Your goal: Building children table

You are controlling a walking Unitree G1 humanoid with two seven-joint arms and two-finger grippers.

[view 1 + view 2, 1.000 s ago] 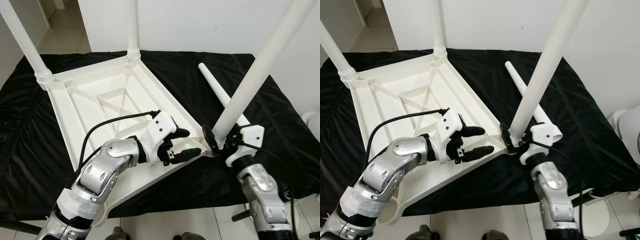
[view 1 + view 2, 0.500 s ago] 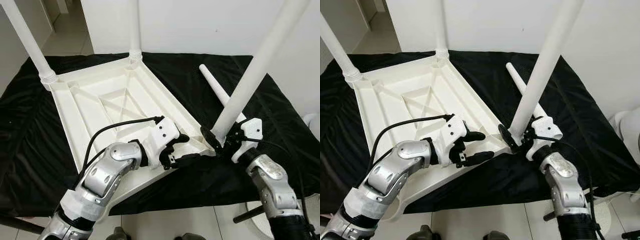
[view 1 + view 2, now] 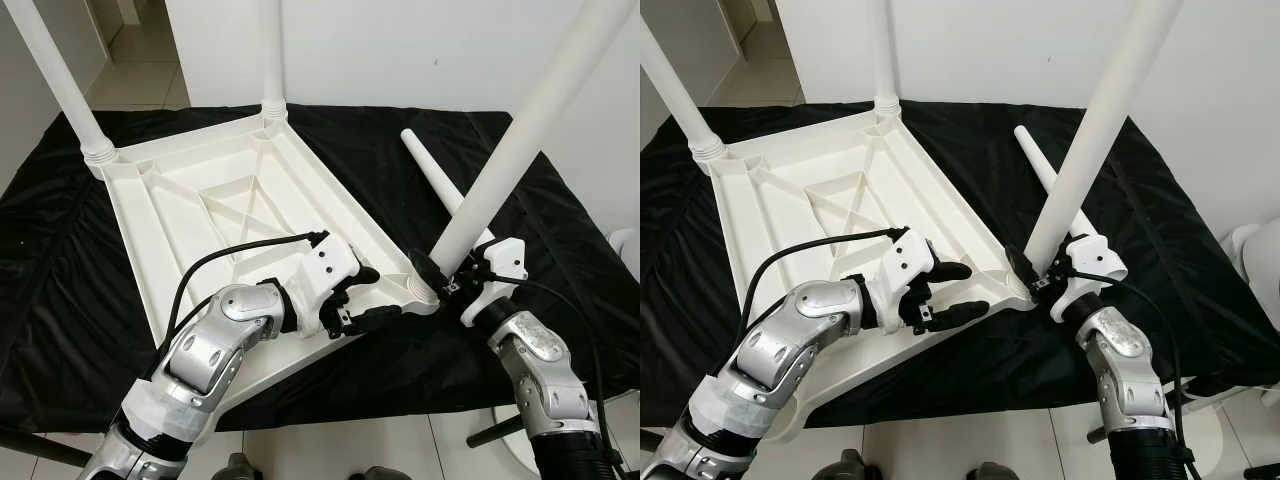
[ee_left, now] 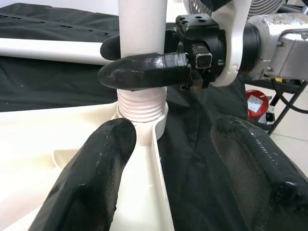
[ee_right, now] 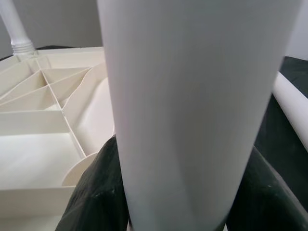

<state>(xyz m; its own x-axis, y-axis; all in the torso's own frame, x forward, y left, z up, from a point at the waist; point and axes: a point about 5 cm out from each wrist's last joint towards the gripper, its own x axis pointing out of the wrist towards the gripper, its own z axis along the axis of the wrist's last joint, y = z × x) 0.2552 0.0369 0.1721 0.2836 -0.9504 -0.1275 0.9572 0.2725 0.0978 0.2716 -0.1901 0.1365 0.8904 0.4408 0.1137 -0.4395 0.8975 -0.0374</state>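
Observation:
The white table top (image 3: 200, 190) lies upside down on a black cloth. Two white legs (image 3: 60, 80) (image 3: 270, 50) stand screwed into its far corners. My right gripper (image 3: 445, 282) is shut on a third leg (image 3: 520, 140), which leans up to the right. Its threaded end (image 4: 142, 103) sits at the near right corner socket. My left gripper (image 3: 368, 296) is open and straddles the table's rim just left of that corner, one finger (image 4: 91, 178) inside the rim and one over the cloth. A fourth leg (image 3: 430, 170) lies loose on the cloth beyond the right gripper.
The black cloth (image 3: 60, 290) covers a raised work table under the table top, with pale tiles (image 3: 330, 450) at its near edge. A white wall stands close behind. A white object (image 3: 625, 245) and a dark stand foot (image 3: 490, 435) sit at the right.
My right forearm has swung out to the right, still holding the leg at the corner. The left gripper has hardly moved. The camera shifted slightly.

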